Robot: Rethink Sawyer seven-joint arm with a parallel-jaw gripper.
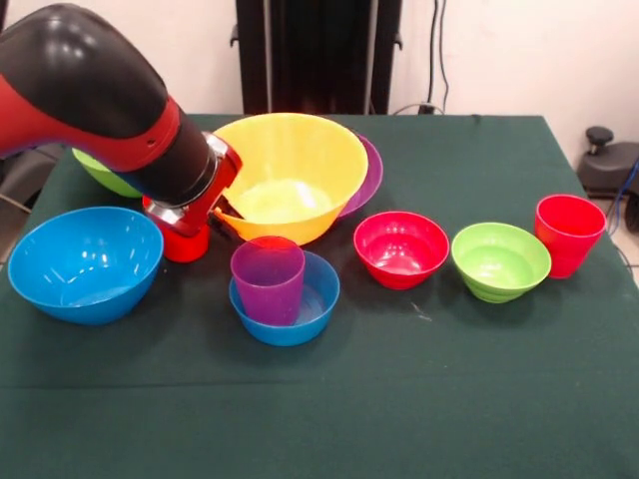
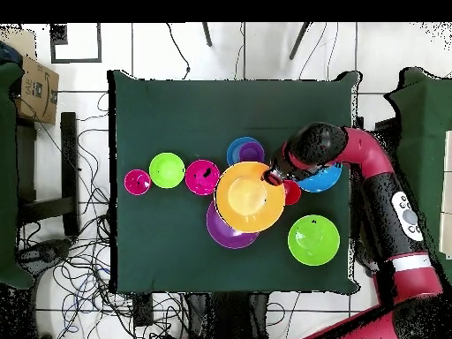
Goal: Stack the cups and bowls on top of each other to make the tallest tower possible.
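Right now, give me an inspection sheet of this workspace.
Surface: table with green cloth, flat, no spills seen.
Job's things: yellow bowl is held partly over the purple bowl; purple cup stands in the small blue bowl; large blue bowl, large green bowl, pink bowl, small green bowl and red cup stand alone.
Clutter: nothing seen.
End effector: beside a second red cup; closed on the yellow bowl's rim.
Cables: tangled on floor.
Surroundings: cardboard box beside table.

Near table half [image 1: 399, 409] lies open — bowls [image 1: 401, 248] crowd the middle row.
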